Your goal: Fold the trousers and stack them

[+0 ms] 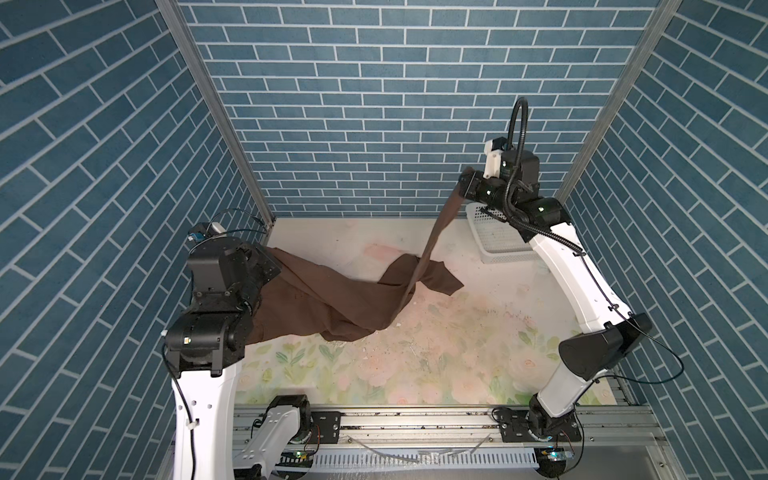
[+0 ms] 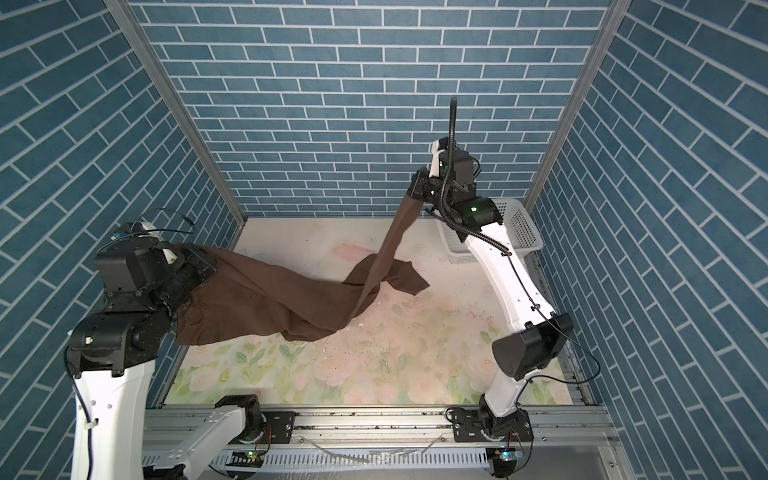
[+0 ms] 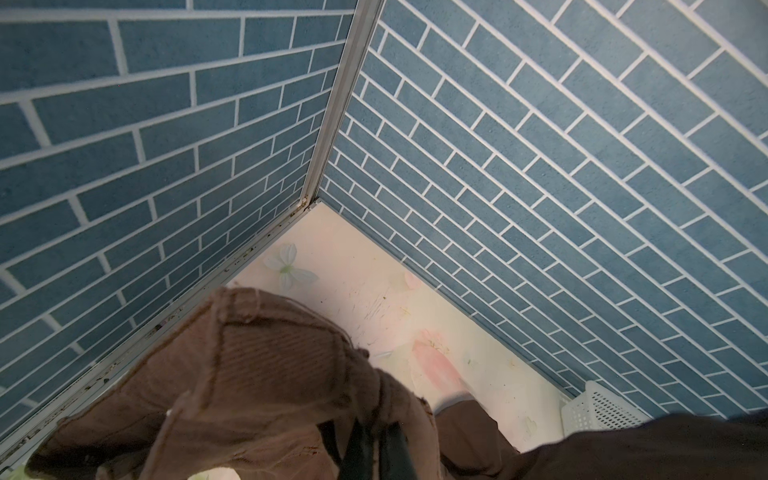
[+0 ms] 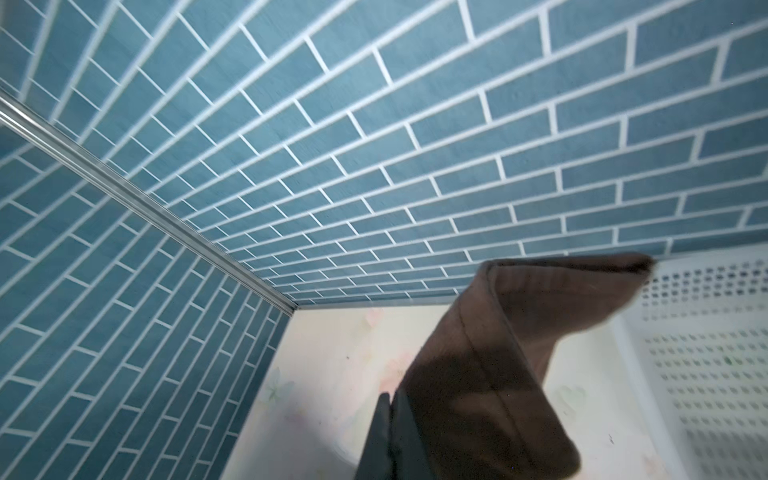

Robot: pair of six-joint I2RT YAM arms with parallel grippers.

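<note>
- Spreading-out step: left gripper (image 3: pixel 368 449) clamped on the brown trousers (image 1: pixel 316 295) at the waist end, right gripper (image 4: pixel 390 432) pinching one leg hem aloft.
- Next, I'd judge: pull taut, lay flat on the table (image 1: pixel 415 357).

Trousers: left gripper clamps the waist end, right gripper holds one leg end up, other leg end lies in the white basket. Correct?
Not quite. The other leg end of the trousers lies on the table, apart from the white basket, as both top views show. The rest holds: left gripper on the waist end, right gripper holding one leg end up.
</note>
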